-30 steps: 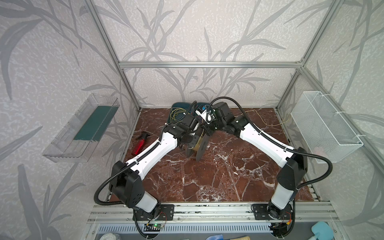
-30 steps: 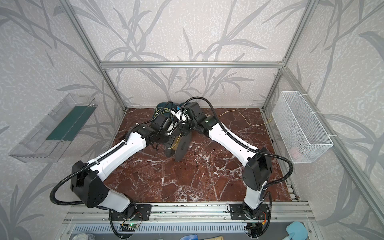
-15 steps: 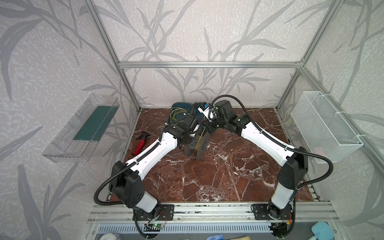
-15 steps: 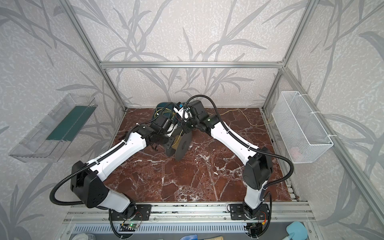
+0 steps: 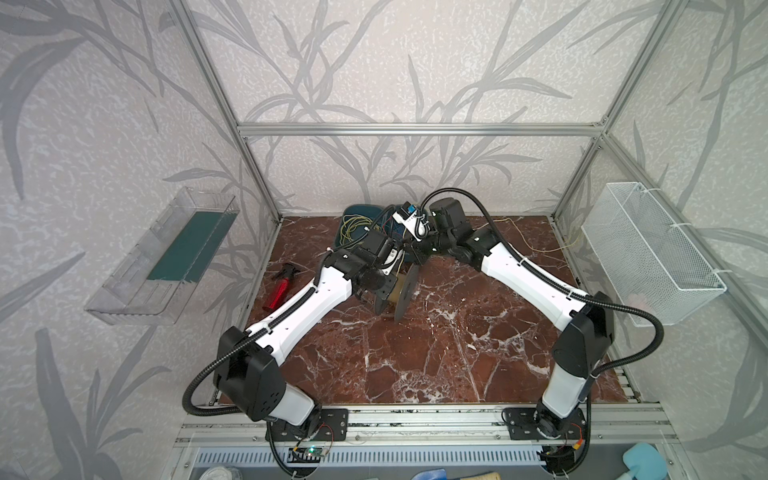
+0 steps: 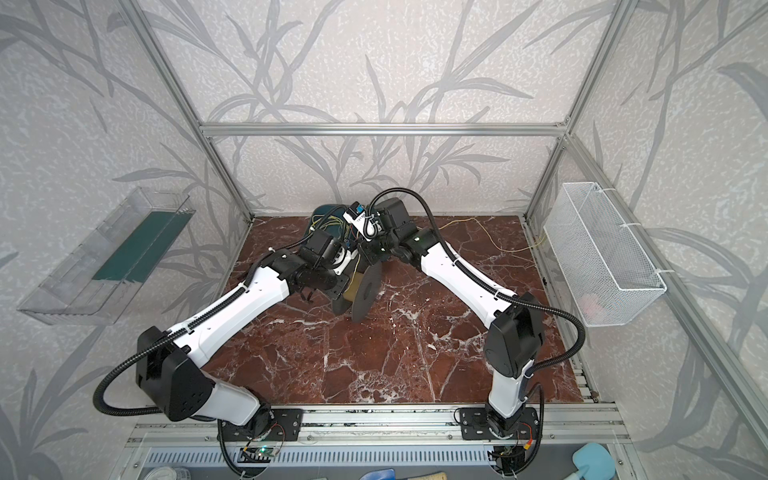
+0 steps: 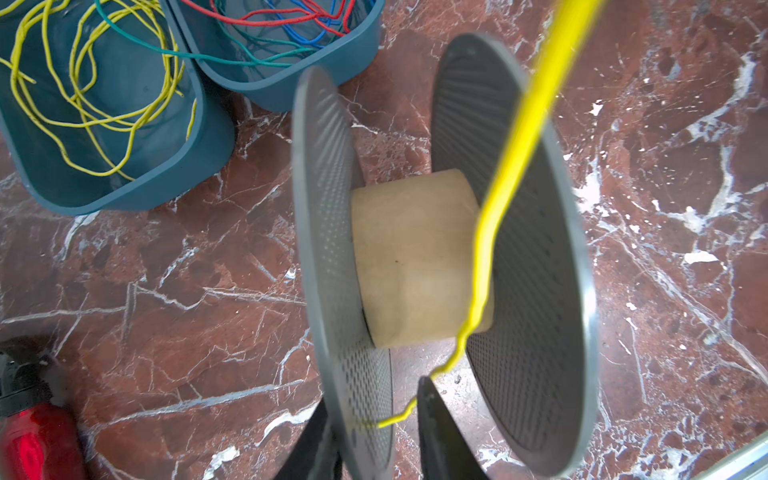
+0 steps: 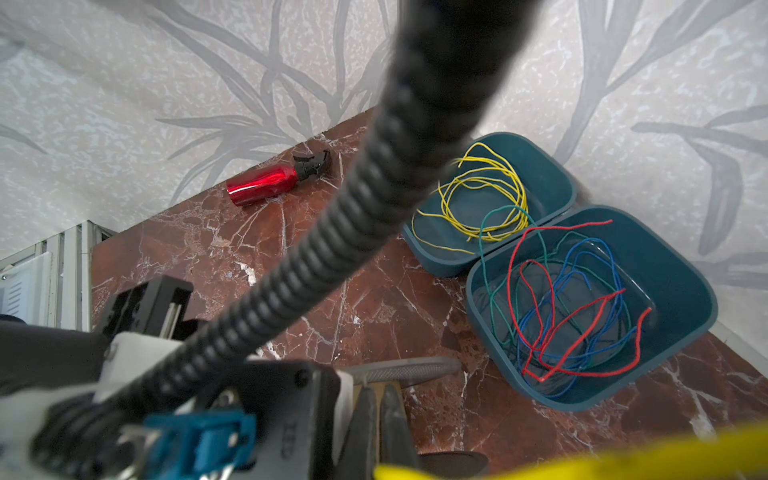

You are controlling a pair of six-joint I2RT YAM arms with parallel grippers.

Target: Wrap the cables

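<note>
At the back of the marble table (image 5: 436, 353), just in front of two teal bins, a spool (image 5: 400, 291) stood on the rims of its two grey perforated flanges, with both arms bent in over it. In the left wrist view the yellow cable (image 7: 486, 232) came down past the end of the cardboard core (image 7: 415, 257), against the inside of one flange, and its kinked end ran across to the rim of the other flange. The left gripper (image 7: 374, 399) straddled that rim. Its fingers (image 7: 436, 432) were parted, one close against the flange and the other clear of it, so nothing was clamped. The right gripper (image 8: 378, 399) hung just above the spool with its fingers pressed together. A blurred length of the yellow cable (image 8: 582, 457) emerged from the seam between them, so it appeared to be pinched there. Loose yellow cables (image 7: 89, 124) lay coiled in one teal bin (image 7: 124, 195). Red, blue and green wires (image 8: 573, 316) were tangled in the neighbouring bin (image 8: 685, 291), and one green wire trailed over into the first. A red spray bottle (image 5: 279, 291) lay on its side near the left edge of the table, well apart from the spool.
</note>
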